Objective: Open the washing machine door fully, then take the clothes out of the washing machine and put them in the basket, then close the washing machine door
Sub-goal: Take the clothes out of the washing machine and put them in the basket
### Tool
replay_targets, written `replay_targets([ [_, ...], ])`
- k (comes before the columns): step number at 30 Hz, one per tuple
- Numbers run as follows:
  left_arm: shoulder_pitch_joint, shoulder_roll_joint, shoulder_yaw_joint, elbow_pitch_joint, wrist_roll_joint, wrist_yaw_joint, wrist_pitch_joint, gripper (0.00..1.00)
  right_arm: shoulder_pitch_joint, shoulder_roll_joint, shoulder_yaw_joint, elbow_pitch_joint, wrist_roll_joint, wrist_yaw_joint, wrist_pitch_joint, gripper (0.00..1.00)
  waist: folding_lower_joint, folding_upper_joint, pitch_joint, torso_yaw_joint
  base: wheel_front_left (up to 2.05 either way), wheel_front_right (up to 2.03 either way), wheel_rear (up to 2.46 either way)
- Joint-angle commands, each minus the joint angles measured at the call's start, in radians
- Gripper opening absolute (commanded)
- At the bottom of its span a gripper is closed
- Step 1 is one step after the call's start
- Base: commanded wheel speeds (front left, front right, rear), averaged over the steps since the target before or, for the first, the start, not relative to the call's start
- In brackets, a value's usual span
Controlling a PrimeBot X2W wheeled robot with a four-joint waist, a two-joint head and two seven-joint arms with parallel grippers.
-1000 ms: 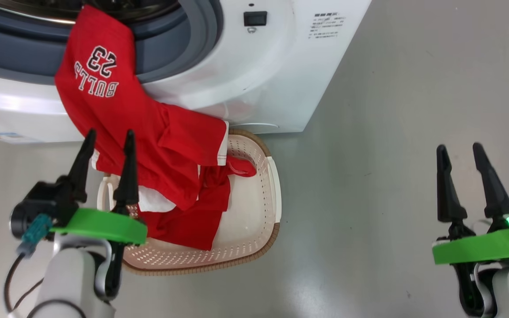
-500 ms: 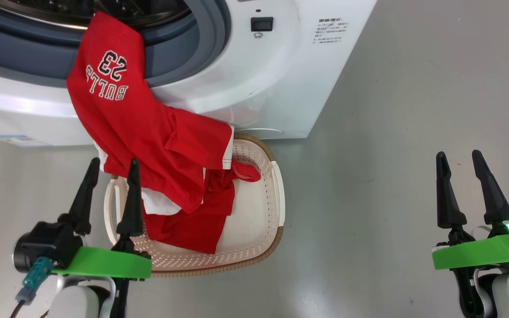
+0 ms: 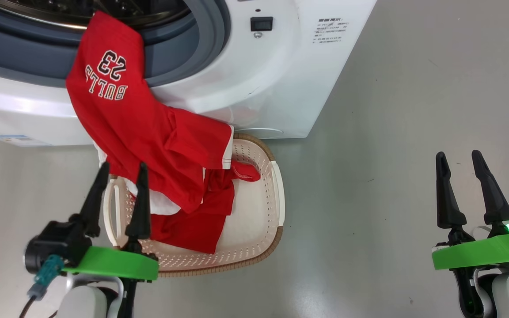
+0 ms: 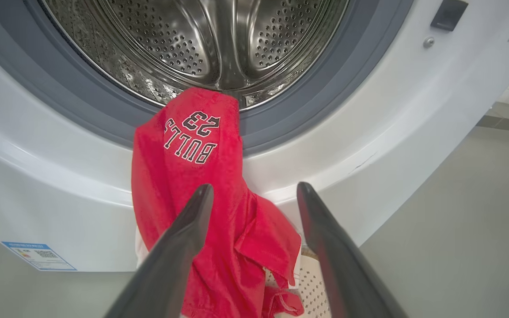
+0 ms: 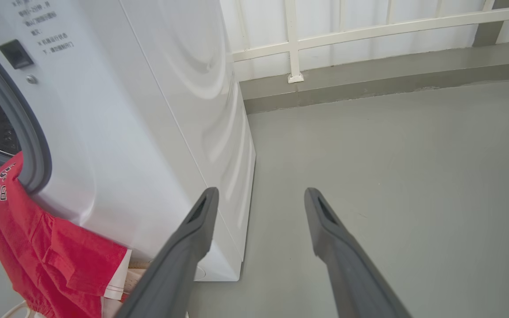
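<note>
— Where do you find the clothes (image 3: 148, 132)?
— You see the red jersey hanging out of the washing machine (image 3: 245, 79) over its grey seal (image 3: 179, 48). Its lower end, with some white fabric, lies in the basket (image 3: 254, 221) at the machine's foot.
— And your grippers?
— Your left gripper (image 3: 123, 165) hovers near the hanging cloth, fingers spread, grasping nothing. Your right gripper (image 3: 458, 153) stands well apart over the floor (image 3: 391, 110), likewise spread and empty.

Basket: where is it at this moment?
In the head view the basket sits on the floor left of centre, just in front of the washing machine, with red clothes hanging from the machine into it.
</note>
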Motion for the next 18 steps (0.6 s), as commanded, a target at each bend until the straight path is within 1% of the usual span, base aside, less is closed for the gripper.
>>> replay_targets([
  [1,-0.004,0.023,0.027,-0.007,-0.004,0.002,-0.005,1.00,0.015,-0.007,0.020,-0.022,0.007,0.006,-0.006,1.00,0.0000,0.0000,0.000,0.000,0.00,0.00,0.00],
  [11,-0.172,0.023,0.024,0.194,0.016,-0.020,-0.005,1.00,0.006,-0.007,0.029,-0.021,0.017,0.006,-0.006,1.00,0.0000,0.0000,0.015,-0.009,0.00,0.00,0.00],
  [18,-0.324,0.023,0.035,0.383,0.027,-0.030,-0.005,1.00,-0.010,-0.007,0.040,-0.019,0.027,0.006,-0.006,1.00,0.0000,0.0000,0.036,-0.037,0.00,0.00,0.00],
])
